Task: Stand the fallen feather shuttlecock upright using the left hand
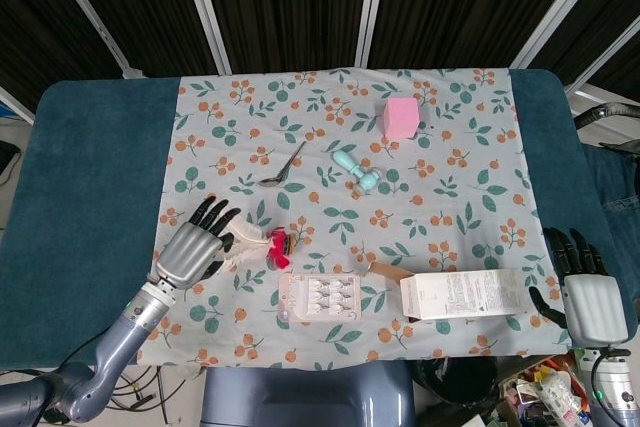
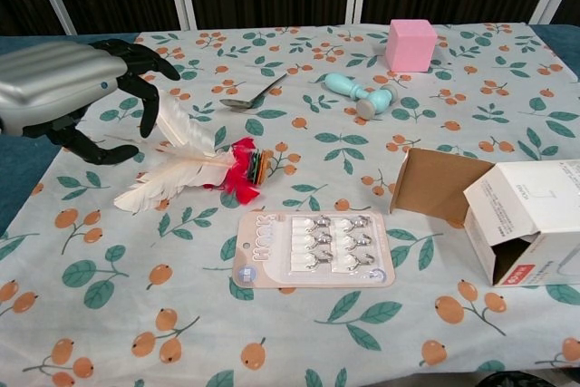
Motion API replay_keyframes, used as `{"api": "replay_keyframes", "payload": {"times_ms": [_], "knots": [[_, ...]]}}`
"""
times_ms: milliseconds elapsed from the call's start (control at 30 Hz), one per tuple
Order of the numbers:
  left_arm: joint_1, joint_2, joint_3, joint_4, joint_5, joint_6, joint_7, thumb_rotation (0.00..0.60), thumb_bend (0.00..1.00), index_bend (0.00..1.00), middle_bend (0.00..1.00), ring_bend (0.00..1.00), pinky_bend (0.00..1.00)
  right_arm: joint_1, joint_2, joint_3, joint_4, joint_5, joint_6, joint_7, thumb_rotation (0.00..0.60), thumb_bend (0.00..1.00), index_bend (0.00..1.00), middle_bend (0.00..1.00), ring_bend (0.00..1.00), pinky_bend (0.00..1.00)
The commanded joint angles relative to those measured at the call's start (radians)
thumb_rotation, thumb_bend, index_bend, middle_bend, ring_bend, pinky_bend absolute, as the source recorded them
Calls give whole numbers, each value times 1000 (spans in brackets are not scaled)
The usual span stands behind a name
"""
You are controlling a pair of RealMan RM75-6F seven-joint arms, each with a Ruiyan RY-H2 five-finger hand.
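The feather shuttlecock lies on its side on the floral cloth, white feathers pointing left, red fringe and striped base to the right. My left hand hovers open just above and left of the feathers, fingers spread over their tips; no grip shows. In the head view the left hand covers part of the feathers. My right hand rests open at the table's right front edge, far from the shuttlecock.
A card of hooks lies just in front of the shuttlecock. An open white carton lies at the right front. Further back are a spoon, a teal stamp and a pink cube.
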Motion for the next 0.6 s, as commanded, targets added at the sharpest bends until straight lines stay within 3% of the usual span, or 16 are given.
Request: {"api": "replay_keyframes", "payload": {"times_ms": [33,600], "knots": [[0,0,1,2,-1,1,-1,600,341,539,120,0,0,0,0,1,0,1,0,0,600,195,0,78,31,136],[-6,-5,1,10,-12,6,6,600,417,581,162,0,0,1,-2,0,1,2,-4,-2,600,195,0,78,31,136]]}}
